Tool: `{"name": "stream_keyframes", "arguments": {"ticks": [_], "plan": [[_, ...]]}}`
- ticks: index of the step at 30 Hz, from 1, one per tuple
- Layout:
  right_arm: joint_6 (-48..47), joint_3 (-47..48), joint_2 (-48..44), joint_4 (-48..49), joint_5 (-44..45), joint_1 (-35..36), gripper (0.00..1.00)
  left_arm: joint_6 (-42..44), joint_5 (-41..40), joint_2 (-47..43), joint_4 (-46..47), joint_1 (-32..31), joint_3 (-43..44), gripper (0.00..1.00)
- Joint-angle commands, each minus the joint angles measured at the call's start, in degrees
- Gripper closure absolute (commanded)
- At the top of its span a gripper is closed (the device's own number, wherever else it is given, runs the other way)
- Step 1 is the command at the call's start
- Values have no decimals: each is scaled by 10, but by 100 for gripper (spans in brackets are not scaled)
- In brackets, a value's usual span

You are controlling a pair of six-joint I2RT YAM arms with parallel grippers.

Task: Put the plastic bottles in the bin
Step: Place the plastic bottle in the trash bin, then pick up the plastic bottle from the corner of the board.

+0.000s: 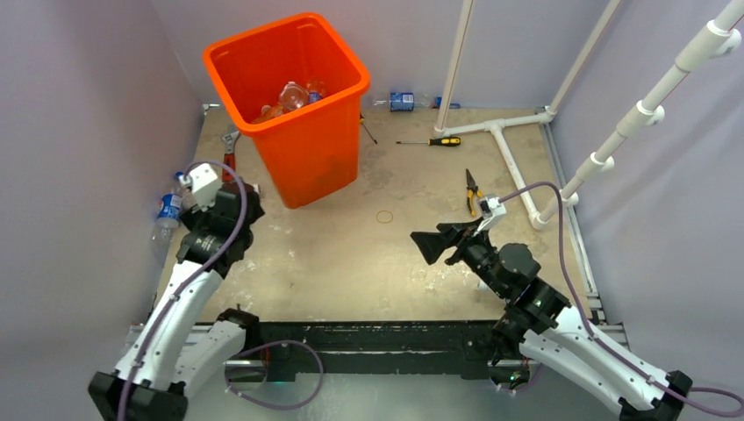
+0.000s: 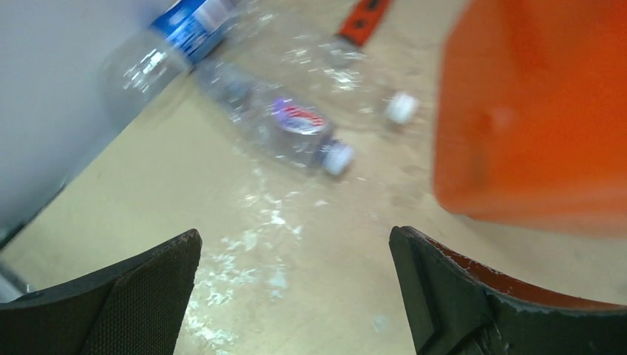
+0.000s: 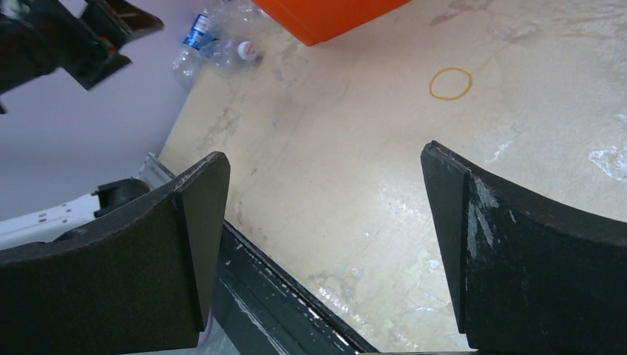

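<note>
The orange bin [image 1: 303,149] stands at the back left with several clear bottles [image 1: 294,95] inside. A blue-label bottle [image 1: 167,213] lies at the table's left edge. The left wrist view shows it [image 2: 185,29] beside a red-and-blue-label bottle [image 2: 288,122] with a white cap, left of the bin [image 2: 532,111]. Another blue-label bottle [image 1: 404,101] lies by the back wall. My left gripper [image 1: 230,195] is open and empty [image 2: 296,244], just short of the two left bottles. My right gripper [image 1: 423,247] is open and empty [image 3: 325,163] over the table's middle right.
A red-handled wrench [image 1: 230,149] lies left of the bin. A screwdriver [image 1: 434,141], pliers [image 1: 474,189] and a white pipe frame [image 1: 509,132] are at the back right. A rubber band [image 1: 385,216] lies mid-table. Walls close in on the left, back and right.
</note>
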Motion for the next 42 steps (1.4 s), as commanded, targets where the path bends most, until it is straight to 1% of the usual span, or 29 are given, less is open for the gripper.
{"name": "stream_keyframes", "arguments": {"ticks": [1,3,4,7,8,10,13,15,19,23,28,32,36,39,40,42], "plan": [[-13,7,-20,21,-9,2,1,-59,154,-28,76,165,-47,1],[-19,8,-28,15,-9,2,1,-89,225,-14,113,236,-81,1],[-19,7,-33,13,-9,2,1,-120,252,-2,130,266,-99,2],[-17,2,-46,12,-15,2,1,-216,285,31,176,321,-147,6],[-18,1,-53,10,-17,2,1,-239,291,47,194,332,-157,6],[-19,-2,-62,7,-18,2,1,-286,270,65,222,336,-169,6],[-20,-5,-66,6,-19,2,1,-347,240,82,300,337,-204,5],[-21,-3,-62,4,-20,2,1,-378,239,111,344,337,-219,4],[-20,-1,-52,7,-23,2,1,-393,231,184,368,339,-198,3],[-18,-7,-43,15,-18,2,1,-406,228,218,410,346,-198,3],[-15,-8,-32,14,-10,2,1,-408,230,278,403,353,-163,4],[-13,-5,-36,9,-10,2,1,-415,232,301,412,359,-157,7],[-14,4,-37,2,-11,2,1,-412,238,336,413,363,-144,12],[-12,6,-39,-5,-9,2,1,-409,243,352,416,366,-144,21],[-11,5,-41,-7,-8,2,1,-407,245,354,416,367,-148,26],[-10,2,-47,-7,-8,2,1,-407,250,353,416,369,-153,29]]}}
